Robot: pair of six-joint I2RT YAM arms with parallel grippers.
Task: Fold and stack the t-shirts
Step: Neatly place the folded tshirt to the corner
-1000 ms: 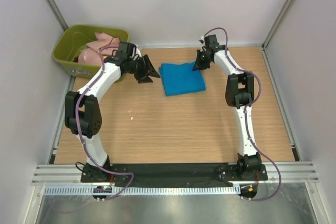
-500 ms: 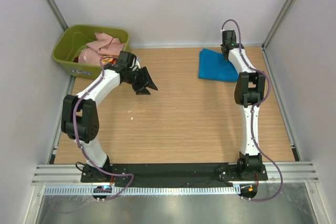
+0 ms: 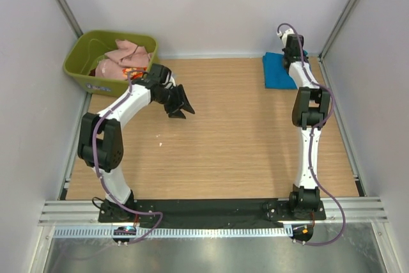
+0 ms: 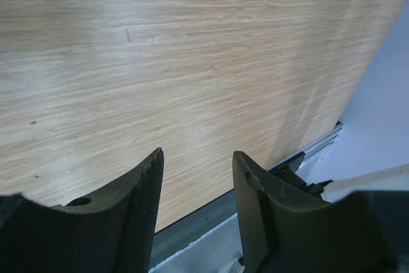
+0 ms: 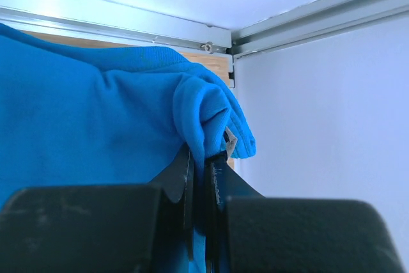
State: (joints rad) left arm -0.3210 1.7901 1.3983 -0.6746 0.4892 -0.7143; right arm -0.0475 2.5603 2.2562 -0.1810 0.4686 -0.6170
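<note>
R tool [image 5: 203,158]: clenched on a bunched edge of the blue t-shirt [image 3: 276,71]. The cloth is puckered over the jaw tips, and a small white tag shows beside the pinch. The shirt lies folded at the far R corner of the tabletop [image 3: 223,145], close to the back rail and side wall.

L tool [image 4: 198,156]: released, jaws apart w/ nothing between them, over bare wood near the olive tub [image 3: 83,71]. The pink t-shirt [image 3: 124,52] is heaped in the tub w/ a bit of red-orange beneath it; can't tell how they're tangled.

Risks (my judgement):
- Pinch sits on gathered cloth, not a flat edge. If the jaws part slowly or fabric catches on the pads, a lift-off could drag the top layer and undo the fold.
- Corner is tight, so pushing further could ruck the shirt against the rail.
- The stack spot is at the R arm's far reach, so placing later shirts there may be imprecise and leave a skewed pile.
- L grab into the tub may pull up 2 shirts at once, or shift the tub.
</note>
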